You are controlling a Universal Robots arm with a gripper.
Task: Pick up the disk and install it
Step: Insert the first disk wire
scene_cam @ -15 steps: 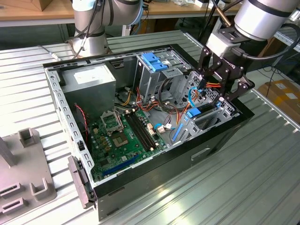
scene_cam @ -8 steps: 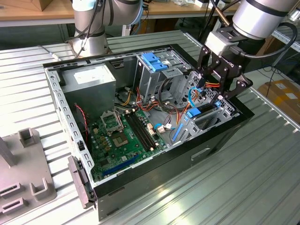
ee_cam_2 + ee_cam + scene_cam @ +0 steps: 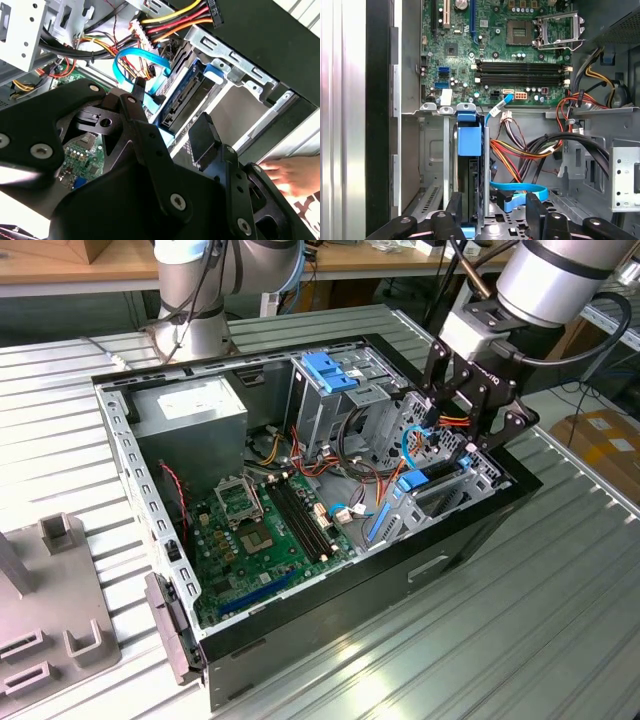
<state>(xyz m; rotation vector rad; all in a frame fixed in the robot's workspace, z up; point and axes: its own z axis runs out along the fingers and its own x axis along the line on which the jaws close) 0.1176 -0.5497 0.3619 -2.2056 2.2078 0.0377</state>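
1. Released at the claw (image 3: 495,201): spread wide, clamped on nothing, hanging just above the open computer case (image 3: 300,640), at the end of it toward the exterior view's right and near that edge of the desk (image 3: 520,640).
2. Just under the spread fingers (image 3: 454,207): the disk (image 3: 469,185), standing on edge in a metal bay (image 3: 432,165) along the case wall, with its blue tab (image 3: 469,141) at the end nearer the motherboard (image 3: 495,50).
3. Judged from that: pick-up done and the disk let go inside its bay, so most of the installing appears finished.
4. Not shown as done: full seating in the bay, and any cabling. Beside the disk, a blue flat cable (image 3: 520,189) lying in a loose curve. Impossible to tell whether it is plugged into anything at the disk.
5. Hidden in the first wrist view: the disk's near end, behind the black claw body. Also unseen: its label.
6. Hard to make out in the second wrist view: a person's hand (image 3: 290,175) beyond the case wall, blurred, its purpose unclear.
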